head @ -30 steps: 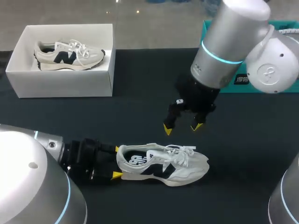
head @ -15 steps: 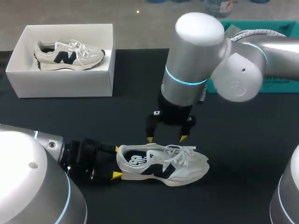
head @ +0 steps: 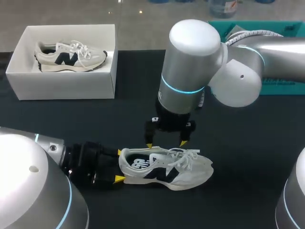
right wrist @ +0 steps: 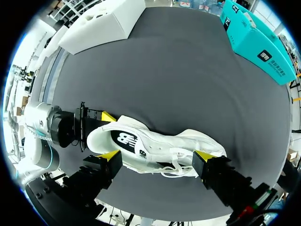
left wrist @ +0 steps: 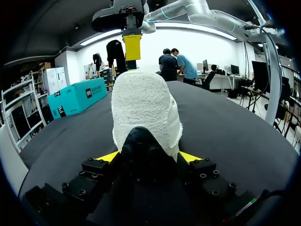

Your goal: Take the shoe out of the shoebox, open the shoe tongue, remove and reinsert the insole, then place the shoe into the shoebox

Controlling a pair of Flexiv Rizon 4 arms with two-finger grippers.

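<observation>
A white sneaker with dark side markings (head: pixel 164 167) lies on its sole on the black table, toe to the right. My left gripper (head: pixel 117 166) is shut on its heel, and the left wrist view shows the heel (left wrist: pixel 146 113) pressed between the two yellow tips of that gripper (left wrist: pixel 148 157). My right gripper (head: pixel 165 144) hangs open just above the shoe's collar and laces. In the right wrist view the shoe (right wrist: pixel 150 148) lies under and between that gripper's spread fingers (right wrist: pixel 157 157). The white shoebox (head: pixel 66 86) stands at the back left with a second matching sneaker (head: pixel 70 56) in it.
A teal box (head: pixel 281 86) lies at the table's back right, partly behind my right arm. Bare black tabletop lies between the shoebox and the shoe, and to the right of the shoe.
My right arm has swung left and come down, from beyond and to the right of the shoe to just above its opening. The left gripper and the shoe have not moved.
</observation>
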